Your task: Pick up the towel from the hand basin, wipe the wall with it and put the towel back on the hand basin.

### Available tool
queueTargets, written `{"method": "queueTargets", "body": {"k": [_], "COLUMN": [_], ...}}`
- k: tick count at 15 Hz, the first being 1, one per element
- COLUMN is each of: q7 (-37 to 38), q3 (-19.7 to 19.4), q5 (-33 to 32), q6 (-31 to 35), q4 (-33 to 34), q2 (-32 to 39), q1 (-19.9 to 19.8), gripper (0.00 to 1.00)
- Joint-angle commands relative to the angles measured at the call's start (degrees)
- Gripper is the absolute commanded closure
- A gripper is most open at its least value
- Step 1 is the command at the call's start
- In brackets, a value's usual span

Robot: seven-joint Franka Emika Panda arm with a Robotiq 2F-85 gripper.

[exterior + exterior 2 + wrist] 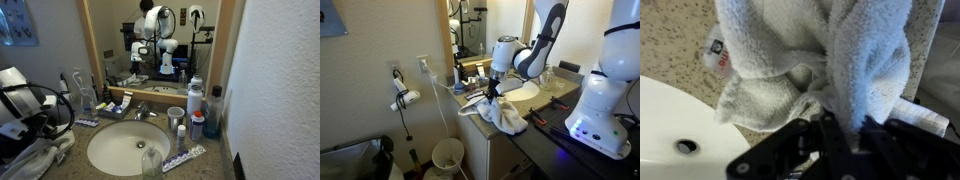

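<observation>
At the left of the wrist view the white hand basin (665, 115) was cut off by the frame, showing only its drain (685, 146) and a curve of bowl, with speckled counter (670, 35) beyond it. Just right of the bowl lay the towel (810, 50), a thick white heap with a small label (717, 50) at its left edge; it filled most of the frame and hid the counter beneath. The gripper (835, 135) came in from the bottom, dark and blurred. A fold of cloth ran down between its fingers, so it seemed clenched on the towel, though the tips were buried in the pile. In an exterior view a hair dryer (405, 98) hung on the left wall with a waste bin (447, 155) below. To their right the gripper (492, 96) stood over the near corner of the counter. The towel (505, 118) was bunched under it, spilling over the counter's edge beside the hand basin (520, 92), not in it. The robot's white base (600, 115) was cropped at the right. In an exterior view the towel (35, 158) was a pale heap at the lower left, partly out of frame. The hand basin (125, 145) and faucet (143, 110) sat in the middle, and a blue bottle (213, 108) stood at the right.
</observation>
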Motion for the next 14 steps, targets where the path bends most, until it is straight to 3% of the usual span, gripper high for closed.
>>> {"method": "queueTargets", "body": {"k": [1,6,9,14], "q7": [-1.22,-5.94,-8.34,-7.99], "q3": [1.75,2.44,1.31,4.9], "q5": [4.39,12.37,13.87,8.49], "q6": [-4.95,-16.89,-25.77,-38.11], "q4": [1.42,1.06,2.61,7.65], "q2": [-1.42,-13.8,-21.28,-32.68], "q1": [-0.6,-0.73,-0.16,-8.43], "gripper": [0.96,0.96,0.96,0.96]}}
